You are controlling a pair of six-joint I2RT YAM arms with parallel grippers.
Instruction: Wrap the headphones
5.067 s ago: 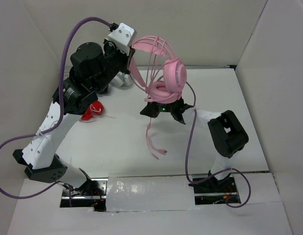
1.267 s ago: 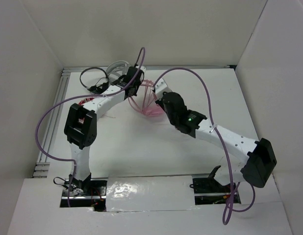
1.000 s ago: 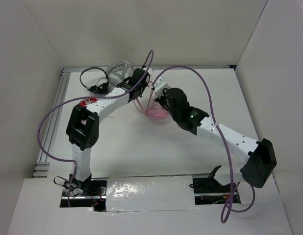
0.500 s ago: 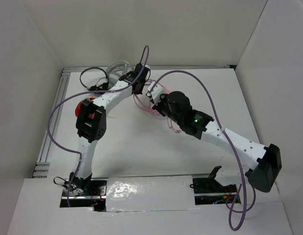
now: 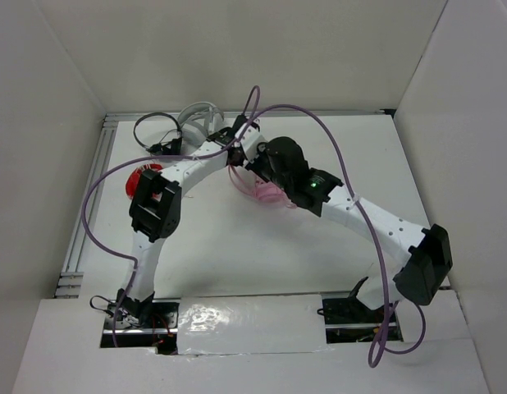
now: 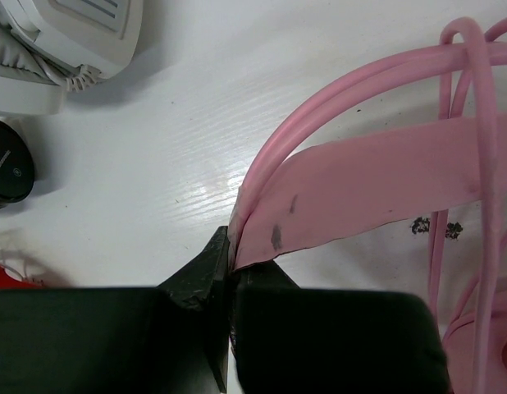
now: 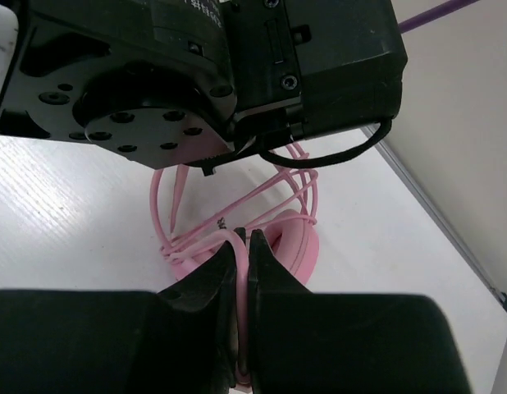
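The pink headphones (image 5: 271, 194) lie at the middle back of the table, mostly hidden under both arms. My left gripper (image 6: 231, 267) is shut on the flat pink headband (image 6: 376, 185), with cable loops running over it. My right gripper (image 7: 242, 250) is shut on the thin pink cable (image 7: 239, 246), just above a round pink earcup (image 7: 296, 245); several cable turns (image 7: 237, 209) wrap the band. In the top view the left gripper (image 5: 235, 152) and the right gripper (image 5: 255, 168) sit close together over the headphones.
White/grey headphones (image 5: 198, 116) and thin black headphones (image 5: 155, 131) lie at the back left; the white ones also show in the left wrist view (image 6: 65, 37). A red object (image 5: 137, 178) lies by the left arm. Purple arm cables (image 5: 319, 123) arc overhead.
Five seconds ago the headphones were held high above the table; now they are low at the back. Over the last second my right gripper swung around the headphones with the cable, toward the left gripper.
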